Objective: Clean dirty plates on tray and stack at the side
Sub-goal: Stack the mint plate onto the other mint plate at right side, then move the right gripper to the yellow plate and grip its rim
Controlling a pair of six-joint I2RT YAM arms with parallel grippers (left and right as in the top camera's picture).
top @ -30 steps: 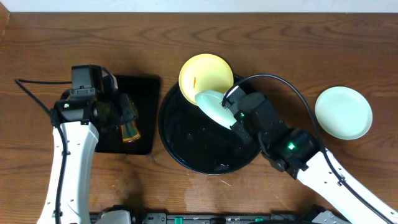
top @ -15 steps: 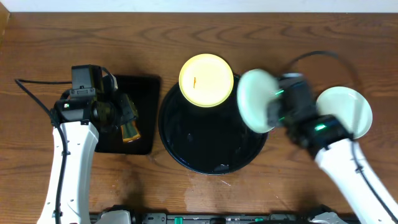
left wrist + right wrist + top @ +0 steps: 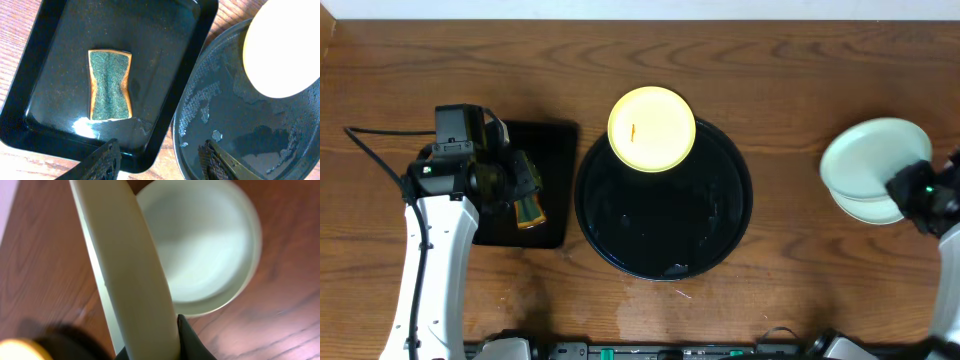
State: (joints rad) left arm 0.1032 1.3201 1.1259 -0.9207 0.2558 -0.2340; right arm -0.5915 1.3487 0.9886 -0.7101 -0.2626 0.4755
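Now you're stacking: your right pincer (image 3: 910,187), at the overhead view's far right, is clenched on the rim of a mint plate (image 3: 135,280), tilted over the second mint plate (image 3: 200,255) on the tabletop (image 3: 790,80). Next, I'd judge, level it, lower it, let go. The yellow plate (image 3: 652,128), smeared orange, sits at the tray's (image 3: 660,225) upper rim. Your left pincer (image 3: 159,157) hangs released by the sponge (image 3: 110,85). Whether the mint plates touch is unclear; the frame edge cuts off the right arm.
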